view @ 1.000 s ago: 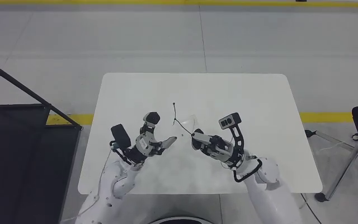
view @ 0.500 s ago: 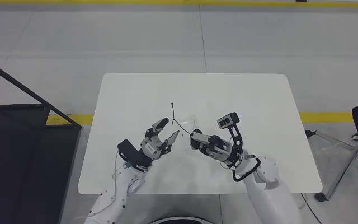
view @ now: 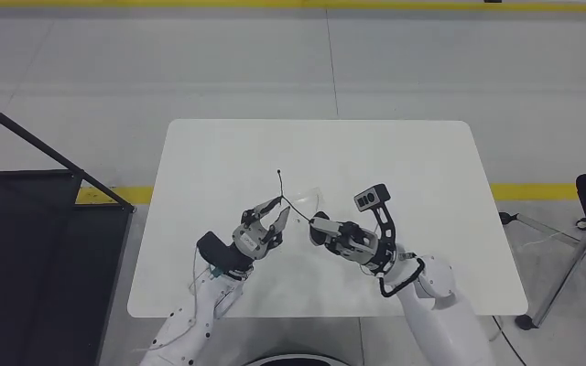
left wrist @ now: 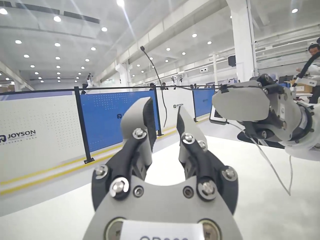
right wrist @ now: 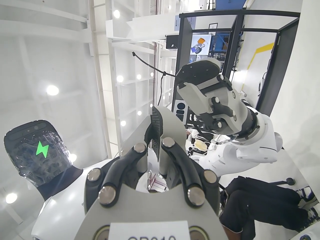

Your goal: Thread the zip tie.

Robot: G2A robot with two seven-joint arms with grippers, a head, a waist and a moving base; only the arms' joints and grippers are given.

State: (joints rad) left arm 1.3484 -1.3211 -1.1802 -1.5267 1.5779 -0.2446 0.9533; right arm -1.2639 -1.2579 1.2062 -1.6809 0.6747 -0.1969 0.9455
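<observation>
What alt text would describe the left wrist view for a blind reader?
The left gripper, jaws open, faces a black zip tie whose loose end shows between them. Beside it, the right gripper holds the tie above the white table.

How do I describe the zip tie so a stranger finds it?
Over the white rectangular table, the right gripper faces the left gripper. The thin black plastic zip tie rises between them; unlike the pale strand nearby, it is dark with a knobbed tip.

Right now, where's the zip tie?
Top view, above the table's middle: the zip tie is pinched by the right gripper, a strand hanging between the left gripper's open fingers.
</observation>
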